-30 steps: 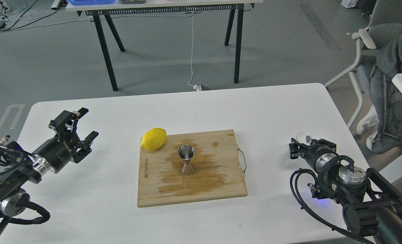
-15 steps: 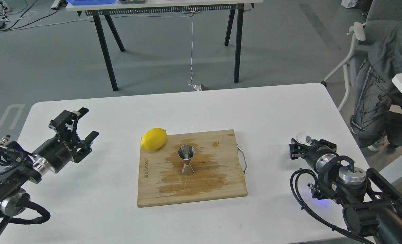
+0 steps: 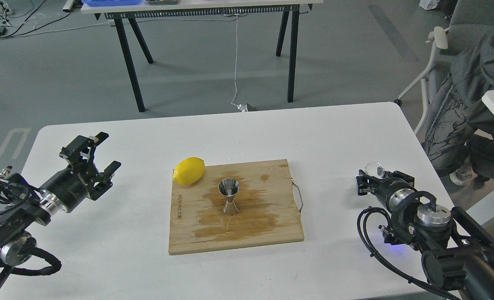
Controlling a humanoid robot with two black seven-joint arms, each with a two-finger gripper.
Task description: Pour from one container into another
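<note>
The glass cup [image 3: 374, 169] sits at the right tool [image 3: 369, 178], grip unclear, far right of the jigger [image 3: 229, 201]; left tool [image 3: 99, 155] gapes wide.

Small clear glass cup [image 3: 374, 169] — short, round, nearly see-through, rim catching a pale glint — sitting at the far right of the white surface [image 3: 334, 137], right at the tip of the right gripper [image 3: 365, 183]; contents too faint to tell, and hard to say whether held or merely touched. Shiny steel jigger [image 3: 229, 200] — hourglass form, two cones meeting at a narrow waist — standing upright, open mouth up, near the middle of the wooden board [image 3: 280, 233], on a dark wet-looking stain. Well apart from the cup.
</note>
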